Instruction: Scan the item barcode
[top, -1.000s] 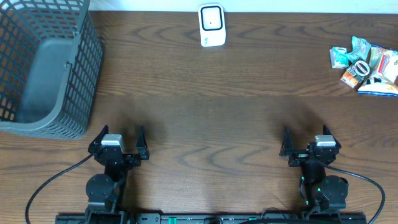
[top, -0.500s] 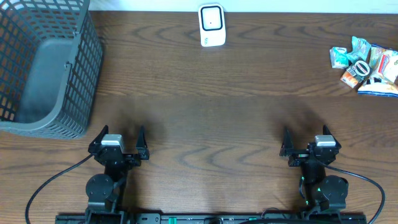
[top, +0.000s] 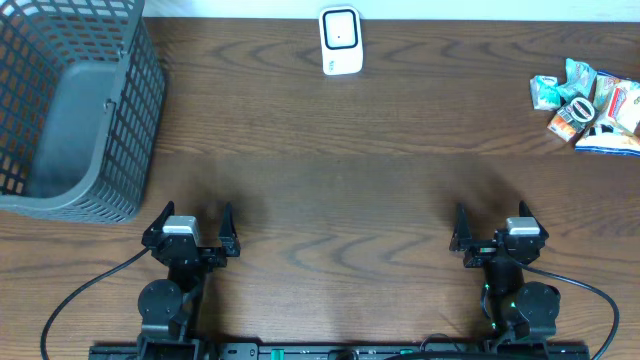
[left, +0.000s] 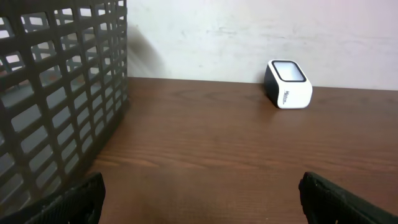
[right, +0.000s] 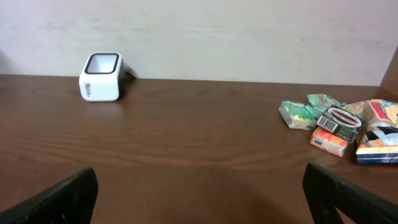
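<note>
A white barcode scanner (top: 340, 41) stands at the far middle of the table, also in the left wrist view (left: 288, 84) and the right wrist view (right: 101, 76). Several small packaged items (top: 587, 103) lie in a pile at the far right (right: 341, 122). My left gripper (top: 191, 222) rests open near the front left edge, holding nothing. My right gripper (top: 491, 222) rests open near the front right, also holding nothing. Both are far from the items and the scanner.
A dark grey mesh basket (top: 105, 120) stands at the far left, its wall close in the left wrist view (left: 62, 106). Brown wooden tabletop (top: 340, 160) lies between the grippers and the scanner. A pale wall runs behind the table.
</note>
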